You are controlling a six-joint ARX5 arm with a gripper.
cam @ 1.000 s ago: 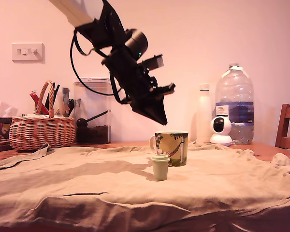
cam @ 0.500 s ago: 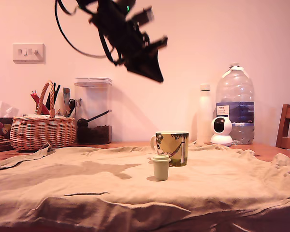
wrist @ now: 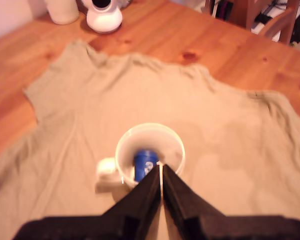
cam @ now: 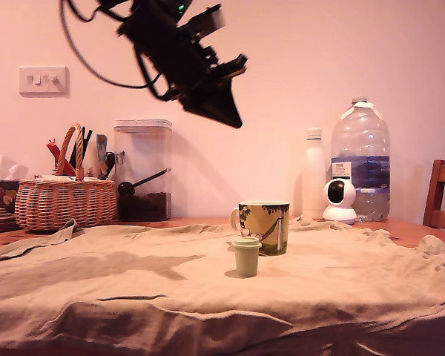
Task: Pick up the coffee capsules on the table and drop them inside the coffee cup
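The gripper (cam: 233, 119) hangs high with its jaws pressed together and empty, so the upright pale green capsule (cam: 246, 256), standing on the cloth just in front of the coffee cup (cam: 264, 227) holding the blue capsule (wrist: 145, 162), lies far below it and slightly toward the exterior view's right.

Low side view; overhead wrist view
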